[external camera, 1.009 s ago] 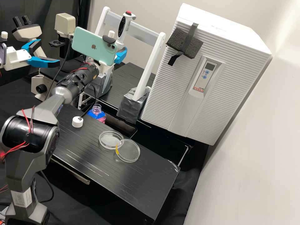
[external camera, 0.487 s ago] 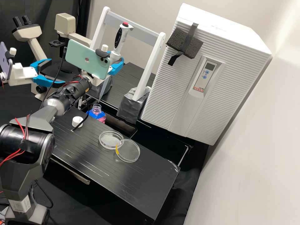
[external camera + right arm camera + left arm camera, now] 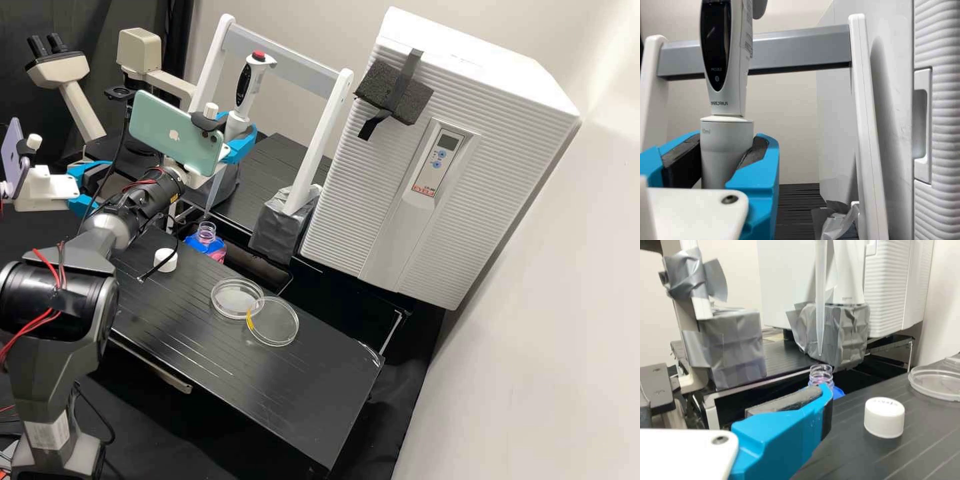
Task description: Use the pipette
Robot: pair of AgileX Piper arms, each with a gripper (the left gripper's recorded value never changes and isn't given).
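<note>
Your right hand [image 3: 722,160] is clamped on the pipette [image 3: 725,65], with one blue finger on each side of the white lower barrel. The pipette stands nearly upright, straight above the bottle [image 3: 208,239]. In the high view you can follow it from its red button down through the right hand [image 3: 237,137] to the long clear tip. In the left wrist view, that tip [image 3: 820,295] ends just above the open mouth of the bottle [image 3: 821,376], not inside it.

The bottle stands upright with its cap off and holds pink liquid. Its white cap [image 3: 165,259] lies just beside it on the desk [image 3: 267,387], not touching it.

Your left hand [image 3: 79,187] sits low, well to the side of the bottle and beyond the cap. Its blue fingers are apart with nothing between them. In the left wrist view, one finger [image 3: 790,435] points toward the bottle.

Two clear petri dishes lie on the far side of the bottle from the left hand. The first dish [image 3: 237,297] is nearer the bottle, and the second dish [image 3: 273,321] overlaps its rim farther out.

Behind the bottle is a white frame [image 3: 320,120] with feet wrapped in grey tape. A ribbed white cabinet [image 3: 453,153] stands past that.
</note>
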